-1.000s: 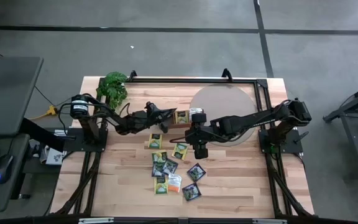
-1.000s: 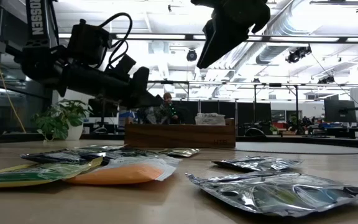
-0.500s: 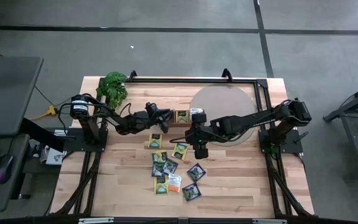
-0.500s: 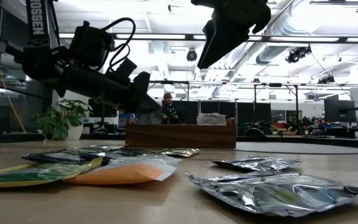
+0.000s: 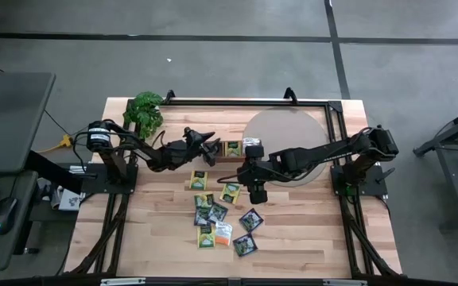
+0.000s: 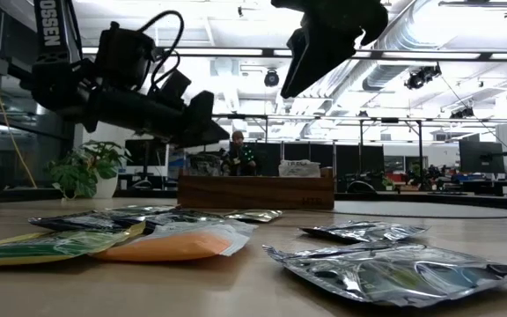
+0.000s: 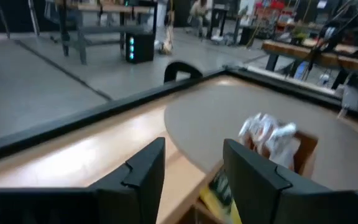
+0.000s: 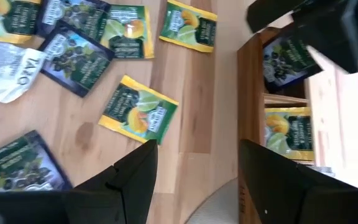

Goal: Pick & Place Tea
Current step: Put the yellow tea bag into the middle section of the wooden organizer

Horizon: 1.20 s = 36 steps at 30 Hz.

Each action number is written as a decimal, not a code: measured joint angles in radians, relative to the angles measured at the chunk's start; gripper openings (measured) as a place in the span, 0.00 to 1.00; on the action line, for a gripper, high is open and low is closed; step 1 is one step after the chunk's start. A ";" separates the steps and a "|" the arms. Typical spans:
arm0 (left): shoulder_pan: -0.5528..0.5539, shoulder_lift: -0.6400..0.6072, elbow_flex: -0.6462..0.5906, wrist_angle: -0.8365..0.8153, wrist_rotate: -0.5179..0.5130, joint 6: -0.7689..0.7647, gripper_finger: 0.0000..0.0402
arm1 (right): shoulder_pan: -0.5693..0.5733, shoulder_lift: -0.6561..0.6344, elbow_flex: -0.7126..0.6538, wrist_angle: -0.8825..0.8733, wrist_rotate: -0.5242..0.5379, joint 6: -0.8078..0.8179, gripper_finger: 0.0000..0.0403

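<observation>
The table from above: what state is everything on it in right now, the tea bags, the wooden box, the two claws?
Left gripper: open, empty, above the tray's left end.
Right gripper: open, empty, over the table beside the tray.
Wooden tray: upright, sachets in its compartments.
Loose tea sachets: lying flat, scattered on the table.
Plant: standing at the table's far left corner.

"OSSEN" on arm point(image 6: 53, 26)
</observation>
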 joint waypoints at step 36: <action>-0.625 -0.268 -0.001 -0.491 -0.367 -0.229 0.40 | 0.003 0.184 0.000 0.154 -0.197 0.014 0.47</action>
